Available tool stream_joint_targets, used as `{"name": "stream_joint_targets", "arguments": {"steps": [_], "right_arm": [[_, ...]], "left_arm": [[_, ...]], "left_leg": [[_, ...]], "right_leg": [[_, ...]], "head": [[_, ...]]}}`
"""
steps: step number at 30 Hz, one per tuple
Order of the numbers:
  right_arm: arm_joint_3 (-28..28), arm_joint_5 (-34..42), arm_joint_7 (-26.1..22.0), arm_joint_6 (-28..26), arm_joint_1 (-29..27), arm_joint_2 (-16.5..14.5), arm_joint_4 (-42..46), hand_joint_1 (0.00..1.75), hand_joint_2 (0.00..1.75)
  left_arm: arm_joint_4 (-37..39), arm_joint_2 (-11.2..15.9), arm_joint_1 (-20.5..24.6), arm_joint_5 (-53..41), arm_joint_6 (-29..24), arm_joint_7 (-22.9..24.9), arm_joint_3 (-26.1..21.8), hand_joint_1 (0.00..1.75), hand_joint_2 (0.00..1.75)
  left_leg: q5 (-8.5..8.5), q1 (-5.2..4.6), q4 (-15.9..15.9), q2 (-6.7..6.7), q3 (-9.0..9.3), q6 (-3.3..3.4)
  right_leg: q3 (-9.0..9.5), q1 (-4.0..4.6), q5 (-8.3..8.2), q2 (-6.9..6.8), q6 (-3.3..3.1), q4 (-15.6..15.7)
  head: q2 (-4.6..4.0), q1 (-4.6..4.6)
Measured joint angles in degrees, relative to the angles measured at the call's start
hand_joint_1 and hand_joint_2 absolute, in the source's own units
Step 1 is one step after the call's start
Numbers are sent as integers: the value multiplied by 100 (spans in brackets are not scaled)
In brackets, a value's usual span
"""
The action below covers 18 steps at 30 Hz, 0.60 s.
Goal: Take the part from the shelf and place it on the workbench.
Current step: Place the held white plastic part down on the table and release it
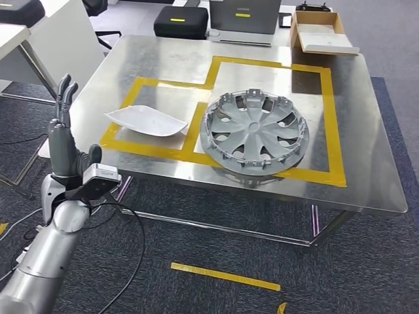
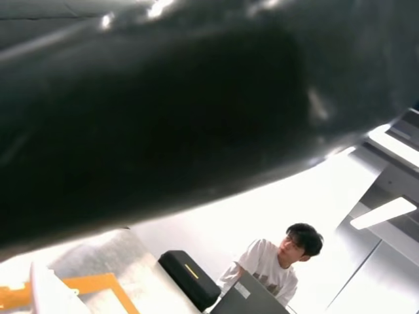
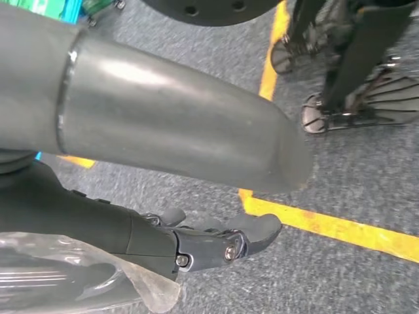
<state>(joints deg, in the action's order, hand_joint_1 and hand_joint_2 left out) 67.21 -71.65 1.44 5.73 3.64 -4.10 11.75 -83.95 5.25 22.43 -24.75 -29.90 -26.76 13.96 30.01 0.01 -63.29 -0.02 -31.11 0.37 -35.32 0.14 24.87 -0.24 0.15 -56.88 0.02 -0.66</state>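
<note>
Silver hubcap (image 1: 255, 133) (flat) on workbench (image 1: 365, 163)

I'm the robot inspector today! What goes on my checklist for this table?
Surface: metal workbench, yellow tape outlines.
Job's things: hubcap and white part, in separate outlines.
Clutter: cardboard box, black case by the far edge.
Hands: left hand raised beside the bench, fingers up, holding nothing; right hand hangs down, fingers straight.
Cables: black cables on the floor.
Surroundings: a person sits beyond.
</note>
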Motion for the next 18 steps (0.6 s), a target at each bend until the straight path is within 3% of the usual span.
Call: {"name": "stream_joint_targets", "arguments": {"steps": [2, 4, 5, 6, 7, 9, 10, 11, 12, 13, 15, 16, 18], "right_arm": [[0, 0, 0, 2, 0, -11, -1, 0, 0], [-1, 0, 0, 2, -5, -16, -1, 0, 0], [-1, 0, 0, 2, -9, -15, -1, 0, 0], [-1, -1, 1, 2, -12, -15, -1, 0, 0], [-1, -3, 1, 2, -15, -14, -1, 0, 0], [-1, -14, 1, 4, -14, -15, -1, 0, 0], [-2, -21, 0, 5, -13, -15, -1, 0, 0], [-2, -31, -1, 2, -12, -15, -1, 0, 0], [-2, -40, -2, -4, -11, -15, -1, 0, 0], [-2, -50, -3, -11, -11, -14, -1, 0, 0], [-2, -66, -5, -21, -6, -15, 0, 0, 0], [-2, -69, -7, -23, -1, -15, 0, 0, 0], [-2, -72, -10, -21, 3, -16, -1, 0, 0]], "left_arm": [[-63, -1, -2, 9, -1, -3, -23, 0, 0], [-89, 0, -13, 16, -2, -3, -37, 0, 0], [-91, -2, -17, 26, -4, -6, -39, 0, 0], [-97, -4, -21, 46, -10, -18, -41, 0, 0], [-109, -10, -31, 90, -23, -46, -45, 0, 0], [-160, -31, -78, 248, -61, -144, -60, 0, 0], [-196, -46, -118, 354, -86, -206, -71, 0, 0], [-241, -64, -166, 468, -117, -273, -86, 0, 0], [-296, -86, -217, 594, -160, -348, -110, 0, 0], [-362, -110, -270, 724, -207, -427, -143, 0, 0], [-537, -163, -359, 1017, -302, -602, -229, 0, 0], [-636, -189, -397, 1147, -347, -688, -275, 0, 0], [-825, -245, -478, 1343, -441, -845, -360, 0, 0]], "left_leg": [[33, -43, 602, -4, 362, 65], [2, -65, 760, -2, 378, 103], [-57, -60, 781, 8, 344, 130], [-120, -45, 804, 20, 301, 164], [-184, -28, 823, 34, 246, 191], [-297, -24, 817, 47, 107, 221], [-352, -25, 813, 51, 33, 219], [-405, -24, 807, 54, -42, 213], [-455, -19, 798, 57, -116, 201], [-500, -11, 783, 59, -189, 183], [-567, -3, 718, 57, -319, 134], [-598, -8, 678, 56, -376, 105], [-678, -23, 616, 56, -466, 52]], "right_leg": [[-69, -1, -100, -3, 55, -4], [-117, -17, -204, -6, 117, 17], [-150, -25, -179, -2, 145, 7], [-211, -27, -49, 4, 173, -90], [-302, -31, 184, 10, 200, -316], [-517, -53, 750, 14, 245, -1058], [-585, -63, 910, 13, 263, -1420], [-585, -71, 932, 13, 279, -1639], [-496, -76, 833, 13, 291, -1671], [-301, -81, 668, 13, 299, -1493], [295, -91, 449, 18, 313, -716], [561, -92, 460, 28, 308, -330], [798, -83, 560, 51, 294, 58]], "head": [[0, -2], [0, -2], [0, -3], [0, -11], [0, -18], [0, -30], [0, -28], [0, -28], [0, -28], [0, -27], [0, -34], [0, -38], [0, -44]]}}
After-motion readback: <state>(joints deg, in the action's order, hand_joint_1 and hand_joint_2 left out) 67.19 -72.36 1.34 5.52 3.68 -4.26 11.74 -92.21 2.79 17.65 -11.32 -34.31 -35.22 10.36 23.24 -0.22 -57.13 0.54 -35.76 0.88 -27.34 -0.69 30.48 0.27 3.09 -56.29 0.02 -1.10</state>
